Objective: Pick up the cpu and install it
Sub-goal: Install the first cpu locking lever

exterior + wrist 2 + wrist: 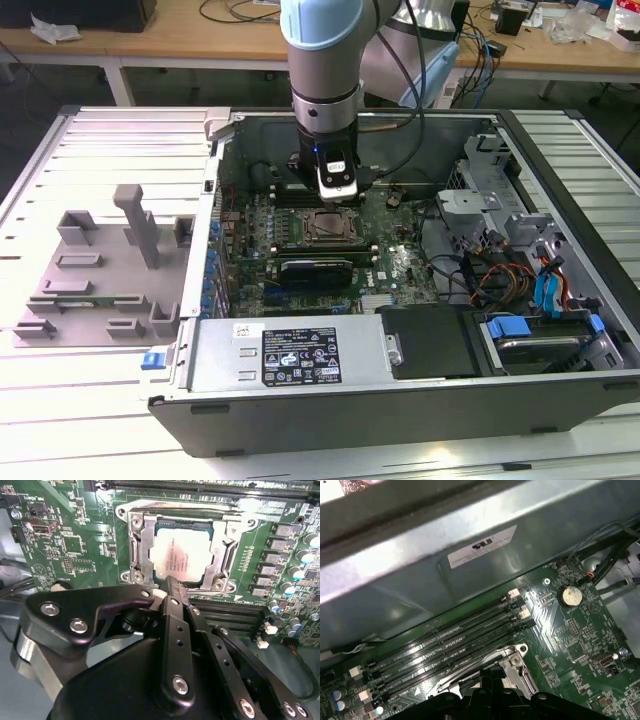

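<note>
CPU [184, 555] sits flat in the socket w/ metal frame [137, 545], just beyond the fingertips, not gripped. Going big to small: open PC case [560, 390], green motherboard [75, 540], then gripper [171, 582] above the socket edge, its fingers [172, 587] clenched together, holding nothing. Grey tray [90, 290] lies well apart, outside the case.

Ext view high, angled; both wrist views close over motherboard [75, 540].
</note>
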Motion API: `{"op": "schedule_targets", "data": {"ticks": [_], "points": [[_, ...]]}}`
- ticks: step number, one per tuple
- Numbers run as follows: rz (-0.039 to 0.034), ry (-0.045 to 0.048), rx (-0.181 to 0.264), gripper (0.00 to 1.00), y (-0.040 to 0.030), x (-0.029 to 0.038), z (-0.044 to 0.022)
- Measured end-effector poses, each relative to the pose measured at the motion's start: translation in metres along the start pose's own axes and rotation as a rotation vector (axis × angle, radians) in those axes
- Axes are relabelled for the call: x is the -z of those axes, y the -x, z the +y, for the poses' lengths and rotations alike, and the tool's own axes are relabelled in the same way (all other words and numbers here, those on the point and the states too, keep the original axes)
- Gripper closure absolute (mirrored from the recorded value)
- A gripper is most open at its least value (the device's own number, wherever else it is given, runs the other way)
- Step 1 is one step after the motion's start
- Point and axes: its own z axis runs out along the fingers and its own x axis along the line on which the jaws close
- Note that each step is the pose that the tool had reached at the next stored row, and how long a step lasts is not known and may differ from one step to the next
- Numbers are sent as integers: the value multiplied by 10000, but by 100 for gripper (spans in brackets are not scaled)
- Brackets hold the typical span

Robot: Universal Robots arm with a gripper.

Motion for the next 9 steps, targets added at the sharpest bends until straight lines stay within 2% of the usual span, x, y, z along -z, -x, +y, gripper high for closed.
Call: {"op": "schedule_targets", "data": {"ticks": [3, 5, 6, 7, 8, 9], "points": [[-1, -4, 0, 89, 1, 10, -1], [-7, -15, 4, 89, 4, 41, 5], [-100, -254, 33, 89, 5, 66, 9], [-302, -963, 131, 89, 6, 67, 9], [-383, -1236, 175, 89, 6, 68, 8], [-401, -1347, 195, 89, 9, 69, 1]]}}
